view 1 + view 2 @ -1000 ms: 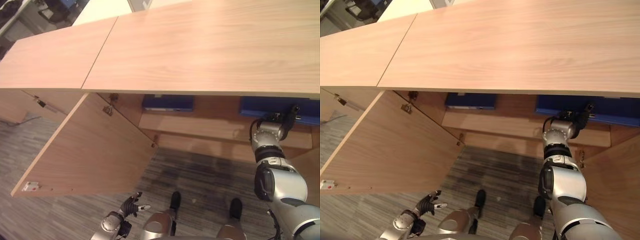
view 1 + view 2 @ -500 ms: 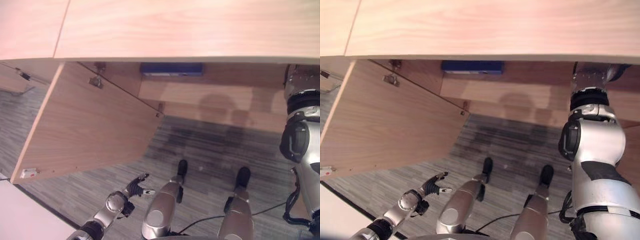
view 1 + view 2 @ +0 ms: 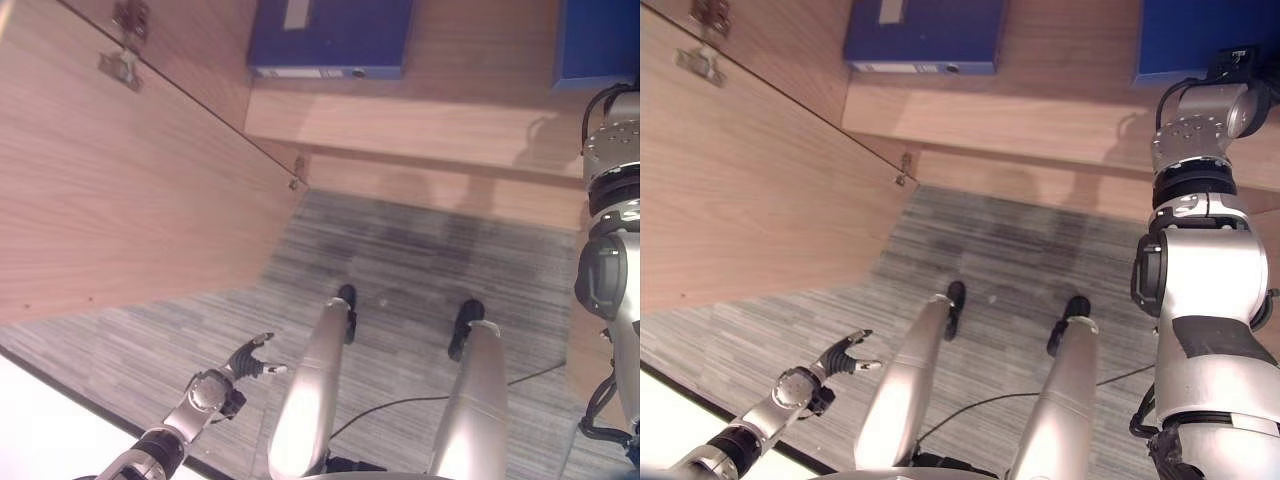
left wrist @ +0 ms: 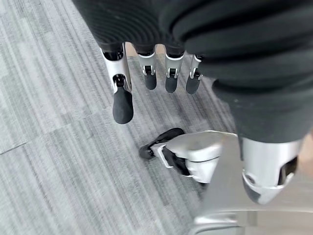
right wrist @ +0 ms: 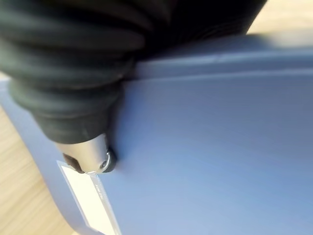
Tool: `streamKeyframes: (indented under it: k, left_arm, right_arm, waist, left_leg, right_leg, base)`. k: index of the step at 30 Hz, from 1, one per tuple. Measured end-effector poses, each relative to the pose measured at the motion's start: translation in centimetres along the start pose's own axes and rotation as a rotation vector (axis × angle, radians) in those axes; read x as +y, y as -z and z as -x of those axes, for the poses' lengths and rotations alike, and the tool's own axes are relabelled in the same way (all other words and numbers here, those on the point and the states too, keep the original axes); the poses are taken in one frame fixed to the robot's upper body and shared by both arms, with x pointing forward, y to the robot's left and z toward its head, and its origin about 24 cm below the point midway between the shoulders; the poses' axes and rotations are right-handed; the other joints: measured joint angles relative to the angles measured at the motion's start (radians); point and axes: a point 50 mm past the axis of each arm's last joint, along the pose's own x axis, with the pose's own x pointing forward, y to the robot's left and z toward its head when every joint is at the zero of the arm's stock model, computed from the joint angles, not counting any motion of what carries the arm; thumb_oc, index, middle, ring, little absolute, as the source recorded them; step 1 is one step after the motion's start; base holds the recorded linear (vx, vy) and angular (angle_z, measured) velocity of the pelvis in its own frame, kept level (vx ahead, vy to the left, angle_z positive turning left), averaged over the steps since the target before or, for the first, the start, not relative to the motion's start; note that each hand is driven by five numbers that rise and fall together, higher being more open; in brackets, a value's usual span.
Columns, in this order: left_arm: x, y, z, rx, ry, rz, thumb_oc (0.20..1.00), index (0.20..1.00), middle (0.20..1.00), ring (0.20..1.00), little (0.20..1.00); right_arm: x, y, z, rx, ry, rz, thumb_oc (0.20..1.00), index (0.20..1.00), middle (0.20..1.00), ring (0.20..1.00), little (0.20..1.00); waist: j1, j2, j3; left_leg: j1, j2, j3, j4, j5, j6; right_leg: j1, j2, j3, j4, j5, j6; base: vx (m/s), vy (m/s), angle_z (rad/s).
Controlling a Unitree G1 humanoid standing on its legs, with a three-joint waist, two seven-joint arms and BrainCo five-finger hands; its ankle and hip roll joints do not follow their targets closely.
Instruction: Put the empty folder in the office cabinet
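the left robot hand (image 3: 245,359) hangs low over the grey carpet floor (image 3: 400,260), well apart from the cabinet, with its fingers (image 4: 148,73) straight and relaxed and nothing in them. up and away from it the open cabinet door (image 3: 110,190) swings out wide, leaving the shelf (image 3: 400,125) free to reach.

on that shelf, well to the left of the right arm, a blue folder (image 3: 330,38) lies flat with its spine and ring hole facing out. further right, the right arm reaches up into the cabinet, and the right robot hand (image 5: 90,154) sits hard against a second blue folder (image 3: 1200,35), which rests on the same shelf at the right end of the opening. in the right wrist view the dark cover and one silver part of the hand press on the folder's face just beside its white label (image 5: 88,200), but i cannot tell whether the fingers are curled round the folder or lying flat.

as a judgement, an empty folder should be light and stiff, a flat board shell that slides easily on the wood. its smooth cover looks slippery, so a flat push could skid off it. the thick spine edge looks the surest place to take it, fingers on one face and thumb on the other. a pinch at a thin cover corner might let it flap open.
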Motion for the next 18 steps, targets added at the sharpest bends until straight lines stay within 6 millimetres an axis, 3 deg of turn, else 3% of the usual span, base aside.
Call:
streamKeyframes:
  k: [3, 6, 8, 15, 18]
  left_arm:
    - [0.4, 0.0, 0.1, -0.001, -0.021, 0.009, 1.000, 1.000, 1.000, 1.000, 1.000]
    - [0.2, 0.3, 0.3, 0.002, -0.021, 0.010, 1.000, 1.000, 1.000, 1.000, 1.000]
    - [0.1, 0.1, 0.3, -0.009, -0.020, 0.012, 1.000, 1.000, 1.000, 1.000, 1.000]
    - [0.1, -0.7, 0.2, -0.048, -0.022, 0.018, 1.000, 1.000, 1.000, 1.000, 1.000]
    - [0.1, -1.3, 0.3, -0.087, -0.019, 0.014, 1.000, 1.000, 1.000, 1.000, 1.000]
  right_arm:
    - [1.9, -0.1, 0.5, 0.004, -0.059, -0.012, 0.200, 0.200, 0.200, 0.200, 0.200]
    - [1.3, 0.7, 0.7, 0.020, -0.034, 0.009, 0.200, 0.200, 0.200, 0.200, 0.200]
    - [1.9, 0.3, 0.8, -0.003, -0.052, -0.030, 0.200, 0.200, 0.200, 0.200, 0.200]
    - [2.0, -0.4, 0.6, -0.025, -0.030, -0.052, 0.200, 0.200, 0.200, 0.200, 0.200]
    - [2.9, -1.2, 0.7, -0.036, -0.013, -0.084, 0.200, 0.200, 0.200, 0.200, 0.200]
  waist:
    - [-0.005, -0.002, 0.005]
    - [-0.017, 0.001, 0.007]
    - [-0.023, 0.005, -0.003]
    - [0.004, 0.039, -0.071]
    - [0.017, 0.050, -0.080]
  left_leg:
    - [-0.098, -0.010, 0.021, 0.048, -0.001, -0.005]
    - [-0.099, -0.014, 0.043, 0.026, 0.003, 0.000]
    - [-0.098, -0.028, 0.055, 0.007, 0.011, 0.002]
    - [-0.088, -0.047, 0.057, -0.058, 0.027, -0.007]
    - [-0.081, -0.051, 0.053, -0.079, 0.039, -0.012]
  right_leg:
    - [-0.121, 0.001, 0.042, 0.050, 0.009, -0.004]
    - [-0.130, -0.004, 0.061, 0.030, 0.015, 0.005]
    - [-0.136, -0.018, 0.071, 0.026, 0.020, 0.006]
    - [-0.145, -0.037, 0.072, 0.008, 0.016, 0.003]
    - [-0.145, -0.042, 0.072, 0.013, 0.013, -0.002]
  base:
    - [-0.02, 0.002, -0.09]
    - [-0.01, 0.011, -0.05]
    - [-0.01, -0.004, 0.09]
    - [0.00, -0.006, 0.08]
    - [0.01, -0.004, 0.08]
